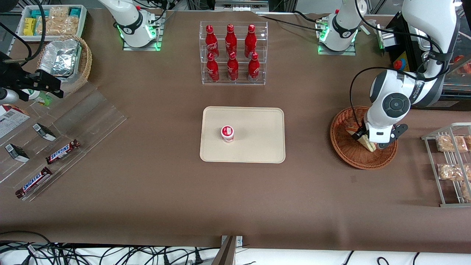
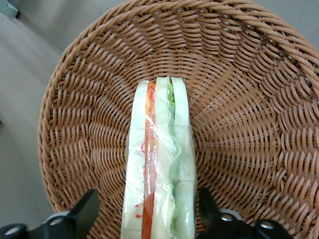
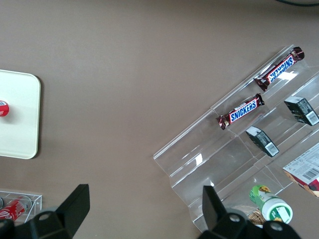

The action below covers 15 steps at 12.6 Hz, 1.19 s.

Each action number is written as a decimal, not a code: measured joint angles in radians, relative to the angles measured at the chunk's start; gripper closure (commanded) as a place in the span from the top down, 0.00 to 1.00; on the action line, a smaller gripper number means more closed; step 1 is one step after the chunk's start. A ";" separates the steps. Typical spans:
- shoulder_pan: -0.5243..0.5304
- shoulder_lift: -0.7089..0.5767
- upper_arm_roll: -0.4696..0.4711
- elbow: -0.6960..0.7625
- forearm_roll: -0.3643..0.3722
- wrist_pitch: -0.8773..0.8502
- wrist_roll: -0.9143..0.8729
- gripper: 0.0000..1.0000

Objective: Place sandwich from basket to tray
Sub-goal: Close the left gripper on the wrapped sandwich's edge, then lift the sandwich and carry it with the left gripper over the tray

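Two fingers of the gripper stand spread on either side of the sandwich, one touching its wrap, the other just apart. The sandwich lies in the basket, well apart from the tray.

1. The round reddish-brown woven wicker basket shows a ribbed, spiralling weave.
2. The triangular clear-wrapped sandwich has pale cream bread with stripes of orange-red and light green filling.
3. The black two-finger gripper, down in the basket, has one finger on each side of the sandwich; its arm is white with grey joints.
4. The flat rectangular tray is plain cream-beige.
5. The small cup on the tray is white with red markings.
6. The tablecloth is plain brown.
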 measured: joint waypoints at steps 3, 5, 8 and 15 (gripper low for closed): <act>0.000 -0.003 0.000 0.000 0.000 0.002 -0.022 0.28; 0.000 -0.005 0.000 0.002 0.000 0.005 -0.027 0.27; -0.002 -0.008 -0.010 0.018 0.002 0.005 -0.020 0.28; -0.012 -0.030 -0.237 0.328 0.000 -0.422 0.098 0.29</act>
